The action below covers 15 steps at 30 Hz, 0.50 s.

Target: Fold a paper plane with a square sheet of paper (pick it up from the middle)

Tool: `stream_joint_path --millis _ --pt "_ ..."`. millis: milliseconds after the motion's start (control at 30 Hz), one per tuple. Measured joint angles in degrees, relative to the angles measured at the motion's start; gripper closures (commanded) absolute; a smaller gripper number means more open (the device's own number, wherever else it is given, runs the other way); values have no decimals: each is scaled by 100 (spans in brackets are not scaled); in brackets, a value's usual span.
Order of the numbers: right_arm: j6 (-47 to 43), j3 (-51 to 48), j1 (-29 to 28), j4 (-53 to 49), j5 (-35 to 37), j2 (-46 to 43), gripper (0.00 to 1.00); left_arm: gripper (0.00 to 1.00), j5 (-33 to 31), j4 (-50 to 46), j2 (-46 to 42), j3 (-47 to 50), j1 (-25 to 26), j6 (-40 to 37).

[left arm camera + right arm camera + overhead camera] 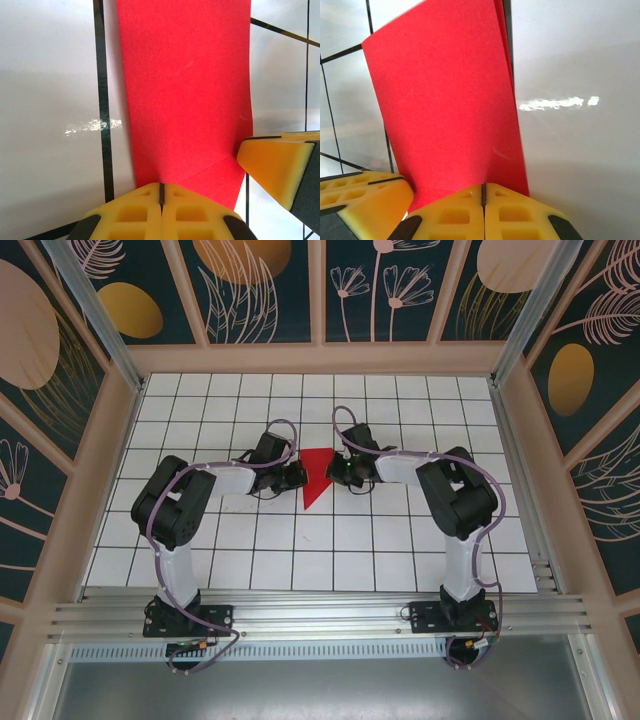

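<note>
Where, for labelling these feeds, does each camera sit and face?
Top external: above, behind the bases, looking down on the white gridded table; black left arm and right arm flank a folded bright red paper wedge.
Left wrist: on the left arm, facing the table past its shut yellow jaws.
Right wrist: same, on the right arm.
Both wrist views share that paper.

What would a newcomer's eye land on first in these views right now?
The folded red paper, a bright wedge pointing toward the arm bases, lies in the middle of the white grid table. The left gripper and right gripper meet it from either side. Both are shut, and the wrist views show their yellow fingertips at its edges.
</note>
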<state>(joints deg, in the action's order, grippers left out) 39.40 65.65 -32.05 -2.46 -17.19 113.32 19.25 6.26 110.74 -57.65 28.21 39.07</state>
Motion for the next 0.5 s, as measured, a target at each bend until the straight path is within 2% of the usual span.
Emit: stream_joint_path --millis 200,400,500 --pt "111 -289 157 352 -177 -96 94 97 -2 2 0 0 4 0" --pt "136 -433 501 238 -17 -448 91 97 -7 2 0 0 7 -2" --pt "83 -433 459 249 -22 -651 89 97 -7 2 0 -2 7 -2"
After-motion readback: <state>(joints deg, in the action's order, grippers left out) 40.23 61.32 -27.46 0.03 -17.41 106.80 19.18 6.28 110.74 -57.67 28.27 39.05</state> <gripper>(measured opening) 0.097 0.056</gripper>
